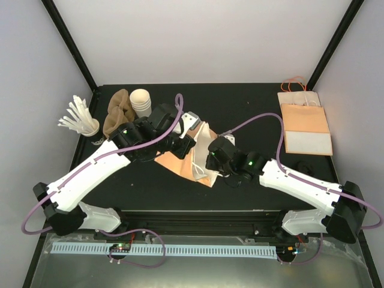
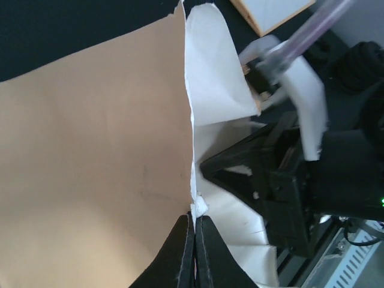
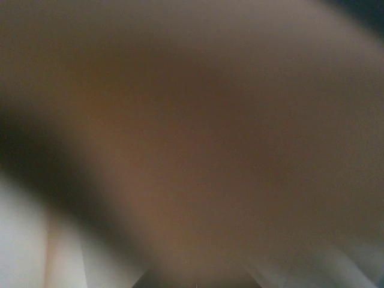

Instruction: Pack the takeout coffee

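Observation:
The brown paper bag [image 1: 177, 163] is held up over the table's middle, its white-lined mouth [image 1: 203, 151] facing right. My left gripper [image 1: 191, 143] is shut on the mouth's near rim, seen in the left wrist view [image 2: 195, 219] where brown paper [image 2: 90, 156] meets the white lining [image 2: 210, 78]. My right gripper [image 1: 209, 157] is at the mouth from the right, its black fingers [image 2: 240, 180] closed to a point against the lining. The right wrist view shows only blurred brown paper [image 3: 198, 138]. A small dark round shape [image 1: 305, 167] beside my right forearm may be the takeout coffee's lid.
A stack of flat paper bags [image 1: 306, 126] lies at the back right. At the back left stand stacked lidless white cups [image 1: 141, 102], brown sleeves [image 1: 119, 111] and a whitish cup of white stirrers [image 1: 84, 123]. Black frame posts rise at the back corners.

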Tool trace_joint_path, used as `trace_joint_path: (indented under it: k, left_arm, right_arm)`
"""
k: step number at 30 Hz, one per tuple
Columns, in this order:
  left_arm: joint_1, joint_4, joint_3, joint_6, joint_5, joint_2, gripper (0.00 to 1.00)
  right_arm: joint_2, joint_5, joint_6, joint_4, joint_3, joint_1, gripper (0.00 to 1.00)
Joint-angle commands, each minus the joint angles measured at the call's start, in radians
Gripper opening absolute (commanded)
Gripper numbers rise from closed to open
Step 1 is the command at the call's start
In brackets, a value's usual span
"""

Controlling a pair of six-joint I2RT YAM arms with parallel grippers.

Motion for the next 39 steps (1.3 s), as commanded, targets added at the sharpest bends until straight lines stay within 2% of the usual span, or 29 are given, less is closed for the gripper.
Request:
trace_joint_path:
  k: [1,4,11,20,22,26,31,36,39]
  left_arm:
    - [-0.007,0.101,-0.014,0.004,0.086,-0.051,0.02]
    - [-0.007,0.119,-0.015,-0.006,0.127,-0.077,0.01]
    - [-0.006,0.127,-0.006,-0.014,0.168,-0.104,0.02]
    - [0.000,0.120,-0.019,-0.015,0.182,-0.119,0.02]
    - [0.000,0.123,-0.025,-0.015,0.189,-0.114,0.02]
    - [0.000,0.135,-0.031,-0.016,0.175,-0.108,0.01]
    - [0.002,0.100,-0.015,-0.017,0.089,-0.093,0.02]
    - [0.013,0.113,-0.005,-0.035,0.082,-0.095,0.02]
    - [0.017,0.125,0.021,-0.040,0.102,-0.084,0.01]
  right_arm:
    - [-0.002,-0.154,-0.126,0.176,0.010,-0.003,0.01]
    - [-0.002,-0.175,-0.102,0.239,-0.009,-0.003,0.01]
    - [0.028,-0.152,-0.108,0.268,0.010,-0.005,0.01]
    - [-0.070,-0.344,-0.202,0.641,-0.150,-0.007,0.01]
    - [-0.084,-0.349,-0.195,0.681,-0.173,-0.007,0.01]
    - [-0.099,-0.310,-0.200,0.645,-0.168,-0.007,0.01]
    - [-0.192,-0.154,-0.185,0.612,-0.219,-0.006,0.01]
    - [-0.284,-0.094,-0.276,0.689,-0.292,0.005,0.01]
    - [-0.272,-0.054,-0.349,0.642,-0.265,0.045,0.01]
